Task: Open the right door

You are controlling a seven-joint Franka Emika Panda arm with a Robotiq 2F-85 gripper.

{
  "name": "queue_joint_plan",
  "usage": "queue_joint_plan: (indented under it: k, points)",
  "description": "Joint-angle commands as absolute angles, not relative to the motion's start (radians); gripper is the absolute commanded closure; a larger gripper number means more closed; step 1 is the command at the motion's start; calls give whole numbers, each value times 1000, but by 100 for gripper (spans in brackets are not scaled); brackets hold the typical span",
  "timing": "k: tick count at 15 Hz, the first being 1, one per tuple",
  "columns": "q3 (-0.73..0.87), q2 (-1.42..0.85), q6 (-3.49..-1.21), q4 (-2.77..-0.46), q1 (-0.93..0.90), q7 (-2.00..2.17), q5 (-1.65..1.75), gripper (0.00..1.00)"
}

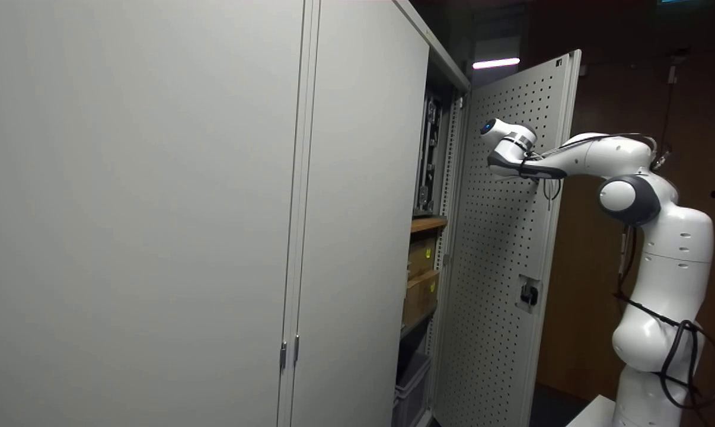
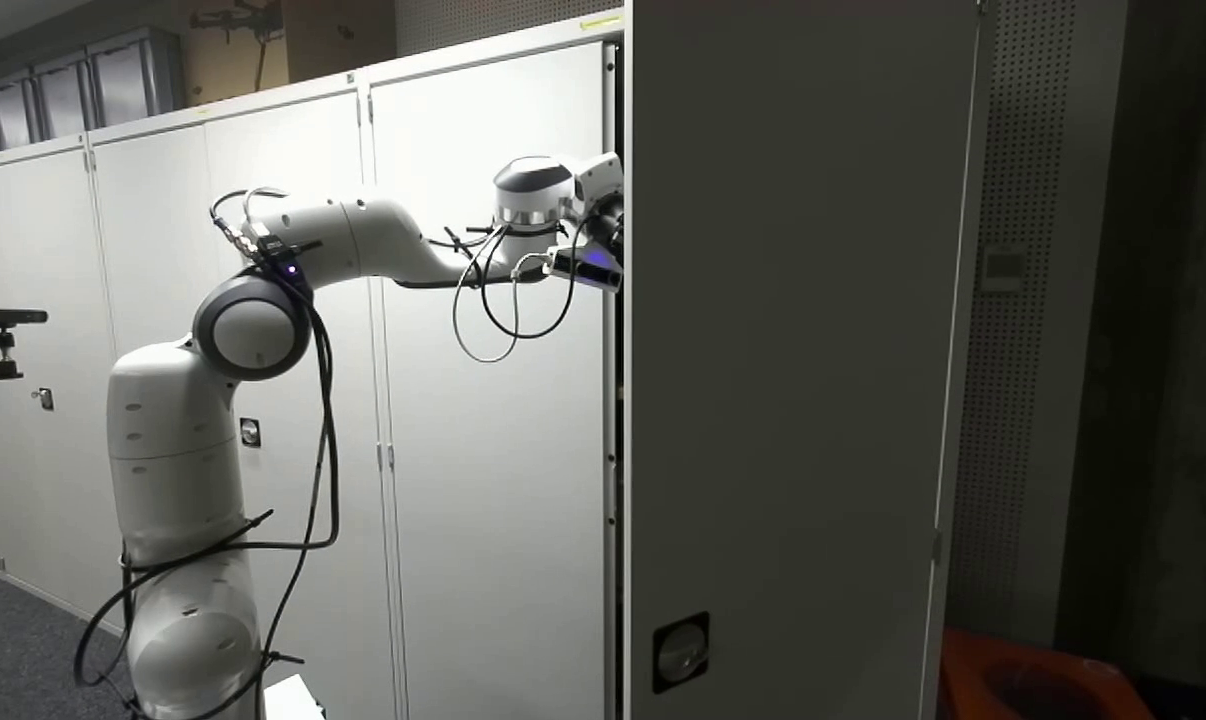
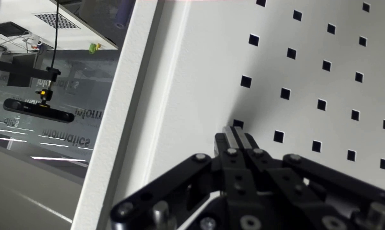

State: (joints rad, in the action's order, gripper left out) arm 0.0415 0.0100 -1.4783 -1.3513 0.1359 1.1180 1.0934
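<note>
The right door [image 1: 500, 237] stands swung open, showing its light-grey perforated inner face and a dark latch [image 1: 528, 295] at mid-height. In an exterior view its outer face [image 2: 793, 350] shows dark and plain, with a round lock [image 2: 681, 652]. In the wrist view the perforated inner face [image 3: 205, 80] fills the right side. My gripper [image 3: 233, 128] is shut and empty, its tips at this face near the door's free edge. Its shadow meets the tips; I cannot tell if they touch. The door's edge partly hides the gripper [image 2: 613, 230] in an exterior view.
The open cabinet beside the door holds cardboard boxes [image 1: 421, 293], a wooden shelf [image 1: 427, 224] and a grey bin [image 1: 414, 385]. Closed grey doors [image 1: 363, 207] stand alongside. A camera on a stand [image 3: 37, 110] is beyond the door's edge. An orange object [image 2: 1043, 680] lies behind the door.
</note>
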Motion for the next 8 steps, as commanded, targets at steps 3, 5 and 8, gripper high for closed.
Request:
queue_joint_plan:
  k: [3,5,8]
  points:
    - [83,88,-1485,-1452,137,1102,1118,100]
    - [96,108,-1491,-1476,141,1104,1114,100]
    - [118,139,-1505,-1512,148,1103,1108,100]
